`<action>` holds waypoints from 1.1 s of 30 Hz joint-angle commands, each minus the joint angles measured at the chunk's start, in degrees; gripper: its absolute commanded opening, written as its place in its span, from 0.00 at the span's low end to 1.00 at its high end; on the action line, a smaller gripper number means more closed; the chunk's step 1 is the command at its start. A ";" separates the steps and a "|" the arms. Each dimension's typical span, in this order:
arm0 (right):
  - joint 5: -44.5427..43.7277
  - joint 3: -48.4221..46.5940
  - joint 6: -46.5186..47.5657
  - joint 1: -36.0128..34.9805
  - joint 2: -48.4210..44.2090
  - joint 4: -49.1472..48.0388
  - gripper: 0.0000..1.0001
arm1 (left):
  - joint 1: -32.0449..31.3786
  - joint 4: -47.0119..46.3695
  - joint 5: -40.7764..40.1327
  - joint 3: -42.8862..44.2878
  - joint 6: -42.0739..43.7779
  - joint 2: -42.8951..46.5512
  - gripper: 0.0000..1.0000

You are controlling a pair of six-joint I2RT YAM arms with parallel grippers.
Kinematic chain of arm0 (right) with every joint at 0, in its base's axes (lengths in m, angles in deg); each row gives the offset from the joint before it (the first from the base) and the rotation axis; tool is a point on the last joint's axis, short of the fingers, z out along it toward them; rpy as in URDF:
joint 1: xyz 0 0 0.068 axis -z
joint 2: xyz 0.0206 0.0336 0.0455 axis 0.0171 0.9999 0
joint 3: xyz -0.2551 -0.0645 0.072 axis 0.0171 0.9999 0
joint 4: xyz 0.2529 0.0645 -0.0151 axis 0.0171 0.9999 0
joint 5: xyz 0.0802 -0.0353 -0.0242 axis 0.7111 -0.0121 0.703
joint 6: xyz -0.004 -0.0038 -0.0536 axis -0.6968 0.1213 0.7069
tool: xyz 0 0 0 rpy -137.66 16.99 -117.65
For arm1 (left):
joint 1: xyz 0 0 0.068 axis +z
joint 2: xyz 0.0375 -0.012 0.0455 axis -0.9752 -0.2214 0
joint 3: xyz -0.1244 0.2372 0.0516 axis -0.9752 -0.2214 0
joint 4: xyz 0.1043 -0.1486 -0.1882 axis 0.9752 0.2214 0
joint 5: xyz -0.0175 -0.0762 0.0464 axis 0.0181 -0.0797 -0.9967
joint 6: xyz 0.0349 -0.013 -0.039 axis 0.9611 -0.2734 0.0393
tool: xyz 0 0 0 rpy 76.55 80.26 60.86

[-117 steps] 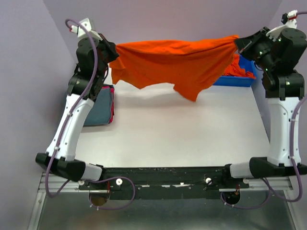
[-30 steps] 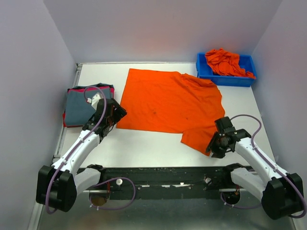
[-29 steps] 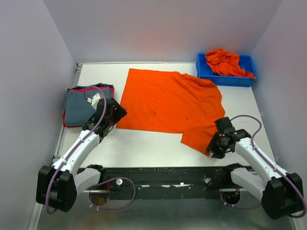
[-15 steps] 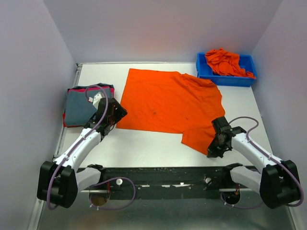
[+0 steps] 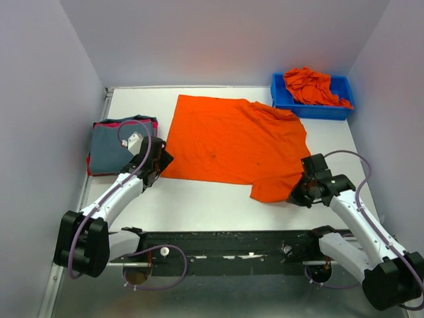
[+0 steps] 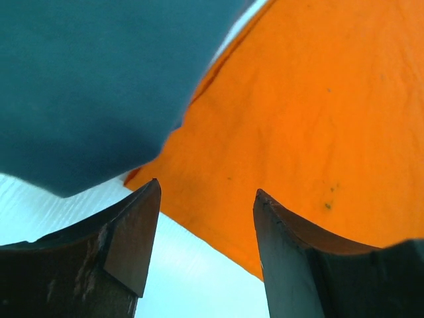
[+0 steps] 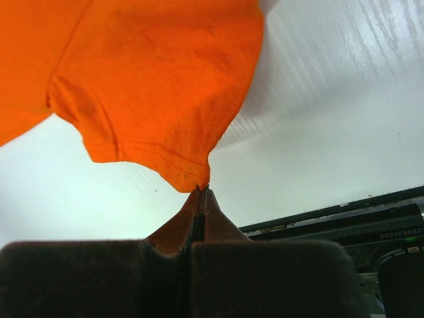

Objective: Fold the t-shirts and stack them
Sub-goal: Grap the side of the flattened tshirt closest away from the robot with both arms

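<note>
Orange shirt (image 5: 232, 142) is lying spread flat on table (image 5: 199, 199). We're seeing right gripper (image 7: 201, 192) pinching its near sleeve corner, jaws fully together on the cloth. Meanwhile left gripper (image 6: 207, 199) is hovering, jaws apart, over the near-left hem beside grey-blue shirt (image 6: 86, 86). Print on rail (image 7: 371, 228) is staying too blurred for us.

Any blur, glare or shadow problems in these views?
Top external: sharp, evenly lit, only soft shadows on the table. Left wrist: left gripper dark and blurred up close; orange t-shirt clear. Right wrist: streaky glare on the table, right gripper soft-edged.
</note>
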 commanded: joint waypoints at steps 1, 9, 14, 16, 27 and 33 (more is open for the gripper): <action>-3.35 -3.52 1.89 -0.33 -1.45 4.17 0.01 | -0.47 5.64 -7.85 -0.73 -6.14 -0.50 0.65; -3.96 -5.37 3.74 -0.25 -0.66 2.25 0.01 | -2.58 10.38 -10.48 -1.35 -8.96 -1.64 0.64; -4.06 -4.75 4.35 -0.33 -0.31 0.93 0.01 | -2.93 8.90 -9.70 -2.66 -10.45 -2.87 0.64; -3.79 -4.66 4.36 -0.33 -0.39 0.49 0.01 | -3.20 8.55 -9.79 -2.58 -11.15 -4.10 0.64; -3.70 -4.58 5.06 -0.33 -2.50 0.22 0.01 | -4.08 3.54 -11.28 -2.31 -15.02 -14.12 0.40; -4.76 -4.84 5.23 -0.33 -3.73 0.66 0.01 | -4.08 3.27 -12.07 -2.05 -16.43 -15.53 0.28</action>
